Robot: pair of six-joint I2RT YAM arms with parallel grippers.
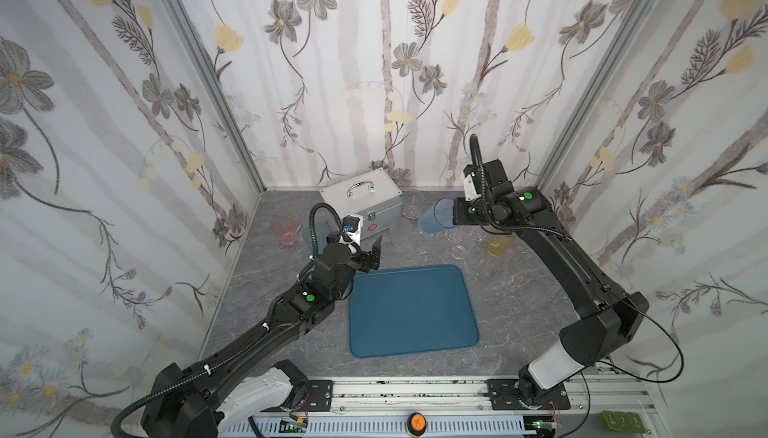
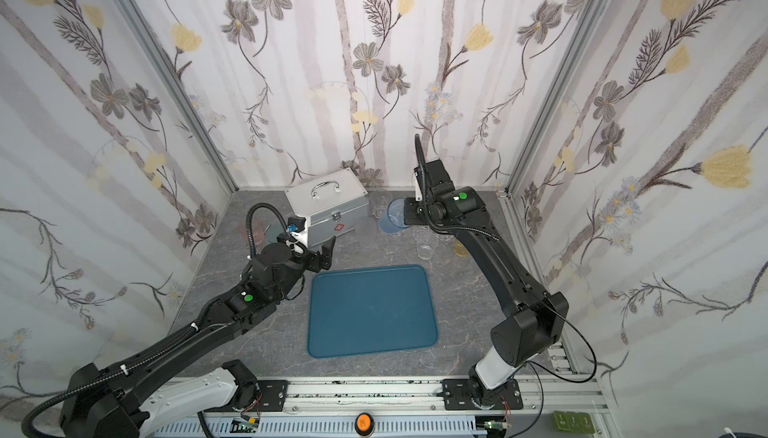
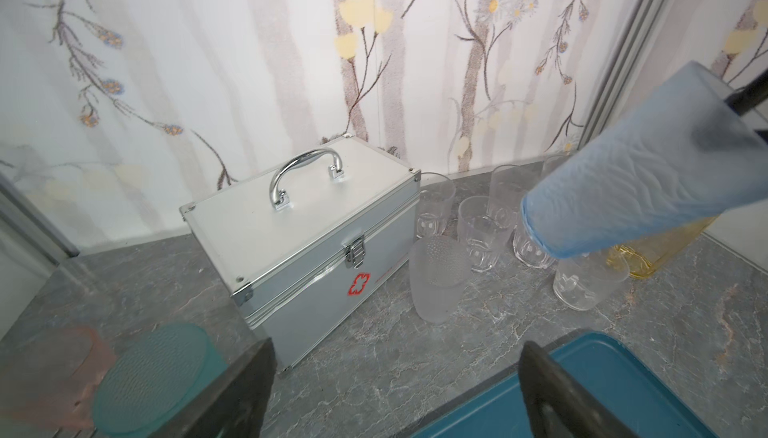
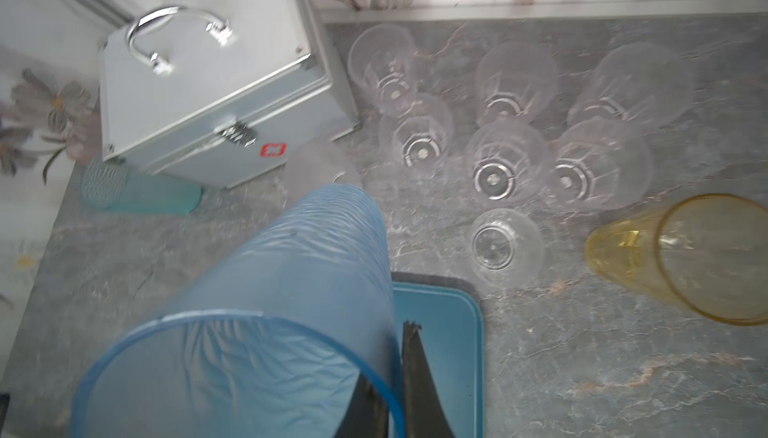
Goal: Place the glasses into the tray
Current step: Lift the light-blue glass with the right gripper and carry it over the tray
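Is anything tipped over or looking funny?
Yes: the blue glass hangs tilted in the air, pinched by its rim in the right gripper, near the standing clear glasses. Nothing looks spilled or broken.

The left arm reaches forward low, its hand point(image 1: 376, 254) spread wide; the right arm arches high, its hand point(image 4: 397, 377) pinched on a blue glass point(image 4: 266, 290).

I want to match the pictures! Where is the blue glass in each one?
In a top view: blue glass tilted in the air, just right of the silver case.
In a top view: blue glass just right of the silver case.
Left wrist view: blue glass tilted over the clear glasses, near the silver case.
Right wrist view: blue glass close up, silver case beyond it.
Shared landmark: the silver case.
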